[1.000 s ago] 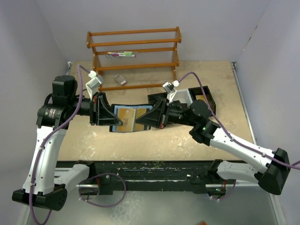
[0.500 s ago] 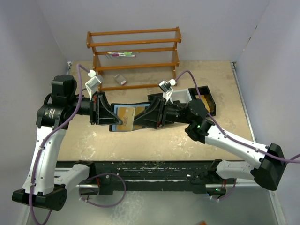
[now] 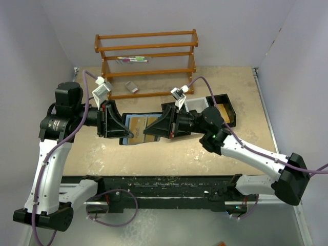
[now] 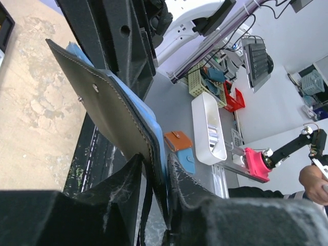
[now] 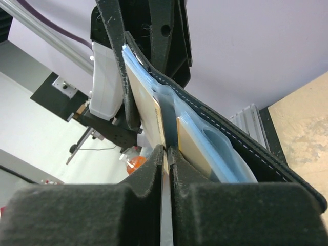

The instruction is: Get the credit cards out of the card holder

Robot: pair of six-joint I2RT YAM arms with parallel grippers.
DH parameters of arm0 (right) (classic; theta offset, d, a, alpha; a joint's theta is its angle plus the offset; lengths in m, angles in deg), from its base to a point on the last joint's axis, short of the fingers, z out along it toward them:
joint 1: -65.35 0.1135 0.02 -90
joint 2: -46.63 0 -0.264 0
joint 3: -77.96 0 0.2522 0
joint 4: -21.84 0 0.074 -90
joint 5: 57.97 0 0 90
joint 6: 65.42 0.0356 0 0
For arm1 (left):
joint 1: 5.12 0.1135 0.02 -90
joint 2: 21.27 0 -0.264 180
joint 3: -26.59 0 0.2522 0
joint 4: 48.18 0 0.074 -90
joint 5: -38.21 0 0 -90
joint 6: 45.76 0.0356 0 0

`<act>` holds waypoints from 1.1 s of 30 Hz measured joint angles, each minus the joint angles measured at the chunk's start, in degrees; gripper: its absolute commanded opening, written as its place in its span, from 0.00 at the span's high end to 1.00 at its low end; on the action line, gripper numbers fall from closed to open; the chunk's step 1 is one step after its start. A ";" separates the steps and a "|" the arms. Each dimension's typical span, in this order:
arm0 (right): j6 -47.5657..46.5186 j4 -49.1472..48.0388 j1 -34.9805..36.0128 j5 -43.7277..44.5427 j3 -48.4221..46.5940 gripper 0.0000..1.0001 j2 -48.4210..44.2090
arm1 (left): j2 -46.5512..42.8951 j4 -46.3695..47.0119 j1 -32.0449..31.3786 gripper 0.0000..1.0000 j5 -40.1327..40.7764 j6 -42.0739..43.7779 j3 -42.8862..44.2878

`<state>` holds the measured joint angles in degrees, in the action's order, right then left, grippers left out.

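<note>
Black leather crosses the middle of the left wrist view: the card holder stands on edge there, and the left pincer pinches its rim and blue-grey lining, the dark pads hiding how deep the hold goes. From above, the fingers of both pincers cover only parts of the wallet, and its open middle shows, between the two arms; whether it touches the worktop cannot be told. Two orange-tan credit cards sit in the slots, partly sunk behind the lining. The right pincer is pressed together on the thin edge of one of them, and the card's near end is lost between the pads. The two pincers face each other nearly nose to nose, with little slack between. Bare worktop lies in front of them, up to the black rail along the near edge. Behind them stands a wooden rack with coloured pens on one shelf and a small grey block lower down. To the right, a black-and-white tray is half hidden by the right arm. The worktop is tan, scuffed with pale patches, and closed in by plain lilac walls.
</note>
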<state>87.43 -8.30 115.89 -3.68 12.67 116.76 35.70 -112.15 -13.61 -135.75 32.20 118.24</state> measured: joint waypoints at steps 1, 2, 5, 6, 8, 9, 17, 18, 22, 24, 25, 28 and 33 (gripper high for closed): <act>-0.02 0.13 0.00 0.00 0.00 0.99 0.00 | -0.07 0.00 0.00 0.70 -0.07 0.00 0.00; 0.00 0.24 0.00 0.02 0.00 1.00 -0.02 | -0.13 0.00 0.00 0.69 -0.28 0.00 0.00; 0.00 0.44 0.02 0.07 0.02 1.00 -0.13 | -0.31 0.00 -0.02 0.69 -0.70 0.00 -0.02; 0.00 0.52 0.02 0.11 0.02 1.00 -0.26 | -0.33 0.02 -0.04 0.70 -0.79 0.00 -0.02; -0.02 0.79 0.02 0.24 0.33 1.00 -0.81 | -0.33 0.02 -0.04 0.73 -1.09 0.00 -0.07; -0.02 0.79 0.02 0.24 0.48 1.00 -1.07 | -0.33 0.02 -0.04 0.76 -1.25 0.00 -0.13; -0.02 1.09 0.02 0.31 2.89 1.00 -4.33 | -0.35 -0.07 -0.15 0.82 -1.60 0.00 -0.92; -0.04 1.09 0.00 0.35 3.19 1.00 -4.76 | -0.35 -0.07 -0.15 0.83 -1.68 0.00 -0.92; -0.02 1.01 0.02 0.50 3.80 1.00 -5.49 | -0.35 -0.07 -0.17 0.85 -1.77 -0.02 -0.92; -0.02 1.03 0.00 0.66 4.09 1.00 -5.70 | -0.35 -0.07 -0.17 0.86 -1.75 -0.02 -0.92; -0.02 1.01 0.00 0.68 4.13 1.00 -5.77 | -0.35 -0.07 -0.17 0.87 -1.75 -0.02 -0.92; -0.02 1.09 0.00 0.72 4.22 0.92 -6.03 | -0.35 -0.07 -0.17 0.95 -1.68 -0.04 -0.92; 0.68 0.37 0.00 0.68 4.20 0.73 -5.73 | -0.35 0.02 -0.15 1.00 -1.70 -0.52 -0.92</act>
<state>88.11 -7.93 115.89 -3.00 16.86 111.03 35.35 -112.13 -13.76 -137.46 31.68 117.32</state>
